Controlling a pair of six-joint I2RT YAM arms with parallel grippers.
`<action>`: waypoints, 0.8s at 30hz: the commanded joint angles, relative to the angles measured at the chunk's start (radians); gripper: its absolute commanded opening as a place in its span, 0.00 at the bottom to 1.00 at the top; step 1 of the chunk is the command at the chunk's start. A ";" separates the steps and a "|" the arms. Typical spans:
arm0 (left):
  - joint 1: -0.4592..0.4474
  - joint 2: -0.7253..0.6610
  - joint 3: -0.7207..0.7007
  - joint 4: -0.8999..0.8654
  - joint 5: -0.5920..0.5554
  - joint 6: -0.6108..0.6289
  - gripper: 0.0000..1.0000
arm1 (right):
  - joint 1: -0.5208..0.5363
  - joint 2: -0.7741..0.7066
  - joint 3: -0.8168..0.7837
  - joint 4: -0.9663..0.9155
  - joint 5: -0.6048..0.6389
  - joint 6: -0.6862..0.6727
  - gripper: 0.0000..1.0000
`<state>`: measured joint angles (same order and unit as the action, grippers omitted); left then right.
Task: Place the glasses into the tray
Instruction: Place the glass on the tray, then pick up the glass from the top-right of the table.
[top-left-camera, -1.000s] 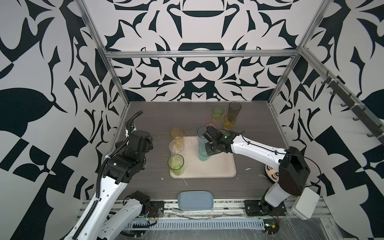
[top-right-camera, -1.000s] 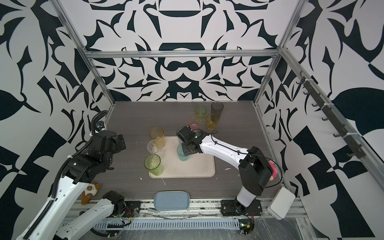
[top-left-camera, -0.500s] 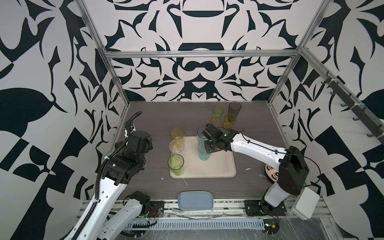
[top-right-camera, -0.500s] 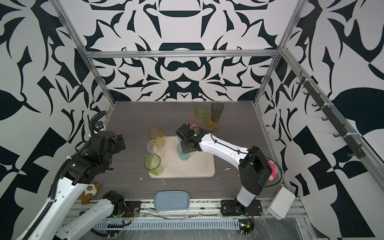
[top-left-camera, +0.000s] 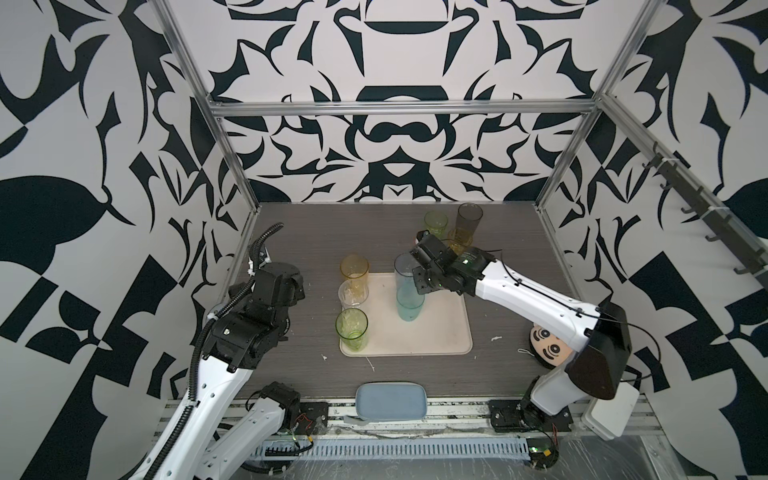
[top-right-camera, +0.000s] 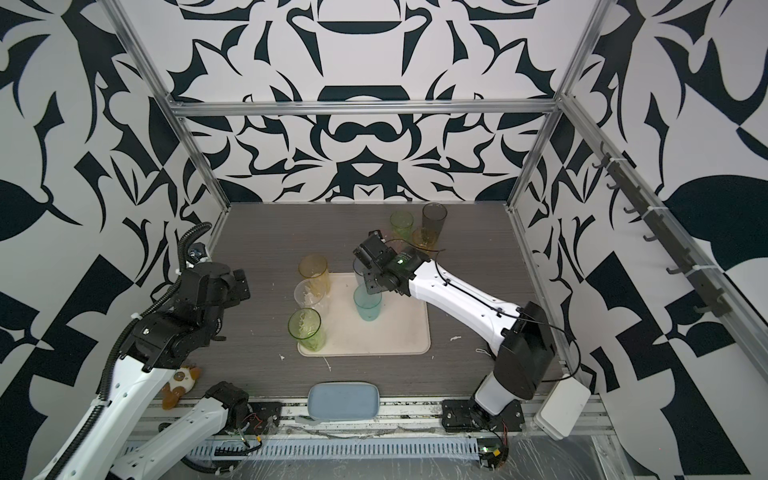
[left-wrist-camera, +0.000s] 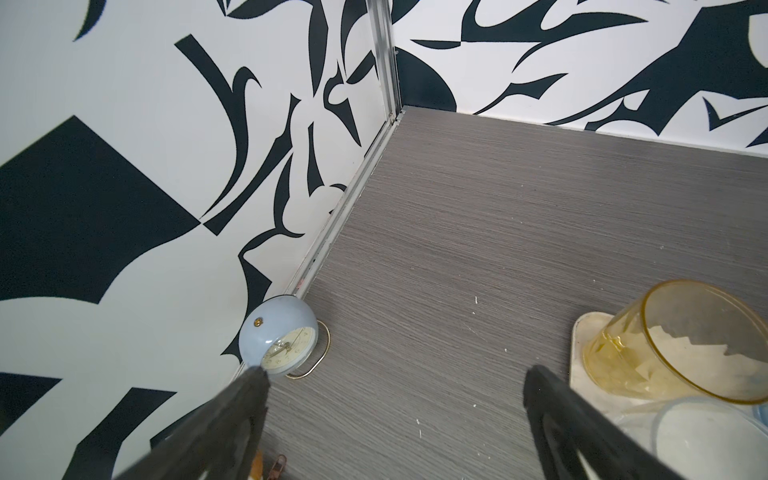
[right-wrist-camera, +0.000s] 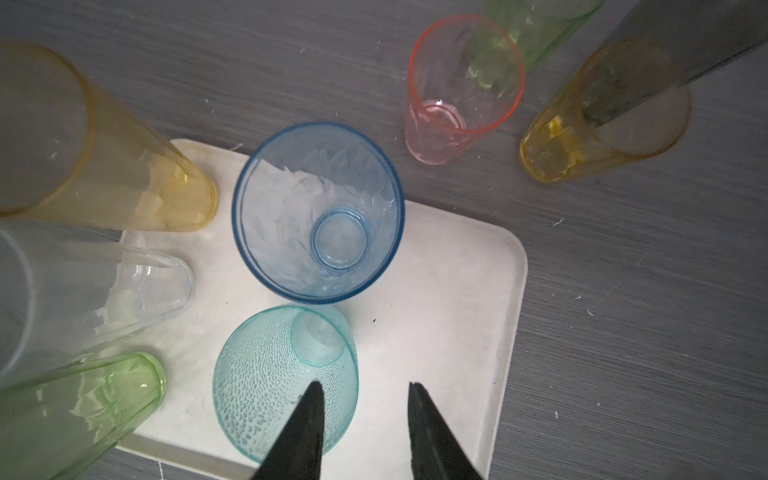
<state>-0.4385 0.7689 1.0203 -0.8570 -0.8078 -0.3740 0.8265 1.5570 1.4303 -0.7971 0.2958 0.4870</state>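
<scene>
The cream tray (top-left-camera: 440, 332) lies mid-table. On it stand an amber glass (top-left-camera: 354, 269), a colourless glass (top-left-camera: 353, 293), a green glass (top-left-camera: 352, 328), a tall blue glass (right-wrist-camera: 318, 212) and a teal glass (right-wrist-camera: 286, 382). A pink glass (right-wrist-camera: 463, 83), a second green glass (top-left-camera: 435, 222), a yellow glass (right-wrist-camera: 598, 120) and a smoky grey glass (top-left-camera: 469, 218) stand on the table behind the tray. My right gripper (right-wrist-camera: 365, 384) is open above the teal glass, one finger over its mouth and the other outside its wall. My left gripper (left-wrist-camera: 397, 372) is open over bare table left of the tray.
A blue-grey pad (top-left-camera: 390, 401) lies at the front edge. A small blue clock (left-wrist-camera: 278, 347) stands against the left wall. A round face toy (top-left-camera: 548, 347) lies under the right arm, and a small orange-and-white toy (top-right-camera: 180, 380) lies at the front left.
My right gripper's fingers have parted from the teal glass, which stands free on the tray, and the gripper has risen a little. The left arm has barely moved.
</scene>
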 joint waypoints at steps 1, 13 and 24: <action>0.001 -0.011 -0.019 -0.020 -0.012 -0.016 0.99 | -0.002 -0.060 0.052 -0.017 0.077 -0.038 0.38; 0.000 -0.022 -0.021 -0.014 -0.011 -0.016 0.99 | -0.123 -0.132 0.040 0.108 0.143 -0.160 0.40; 0.000 -0.023 -0.022 -0.014 -0.014 -0.016 0.99 | -0.403 -0.113 0.043 0.232 0.000 -0.182 0.47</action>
<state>-0.4385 0.7551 1.0054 -0.8566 -0.8082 -0.3740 0.4576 1.4525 1.4651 -0.6415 0.3305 0.3248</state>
